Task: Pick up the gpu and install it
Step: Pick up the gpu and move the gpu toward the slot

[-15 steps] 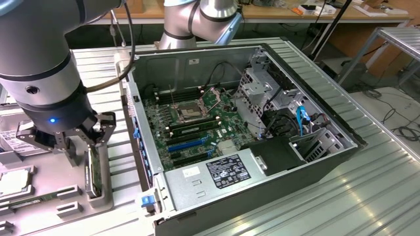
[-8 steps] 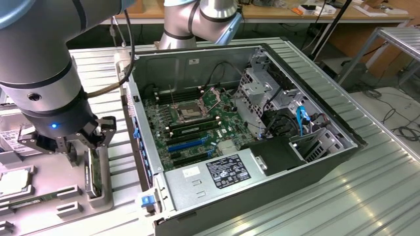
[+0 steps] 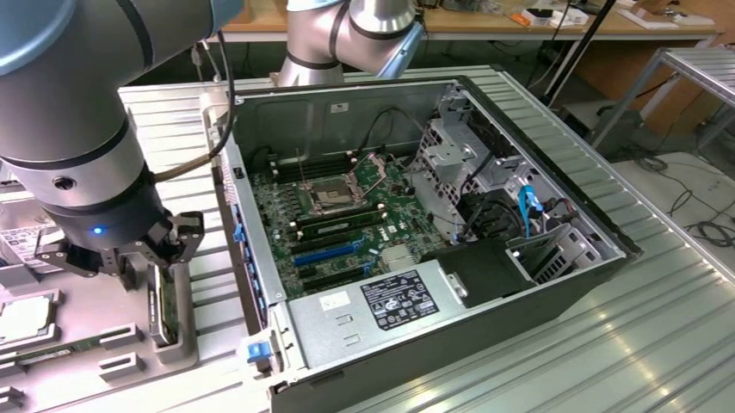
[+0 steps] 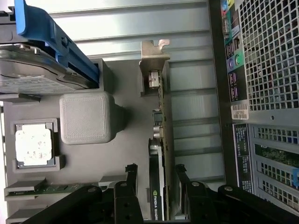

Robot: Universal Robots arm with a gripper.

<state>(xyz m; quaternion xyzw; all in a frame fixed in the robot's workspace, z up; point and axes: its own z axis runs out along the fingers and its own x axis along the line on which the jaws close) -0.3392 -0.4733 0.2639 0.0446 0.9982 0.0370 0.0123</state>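
Note:
The gpu [image 4: 164,116] stands on edge in a slot of the grey holder tray [image 4: 121,154], its silver end bracket [image 4: 154,56] at the far end from the gripper. In the exterior view the gpu [image 3: 164,305] is a thin dark card at the left, just outside the computer case. My gripper [image 4: 156,170] is open, with one black finger on each side of the card and a gap showing on both sides. In the exterior view the gripper [image 3: 155,271] hangs right above the card, low over the tray.
The open computer case [image 3: 552,215] lies to the exterior view's right of the tray, with its motherboard and blue expansion slots [image 3: 327,254] exposed. The tray also holds a hard drive with a blue rail [image 4: 37,70], a processor [image 4: 32,144], a memory stick [image 4: 37,189] and a grey block [image 4: 86,116].

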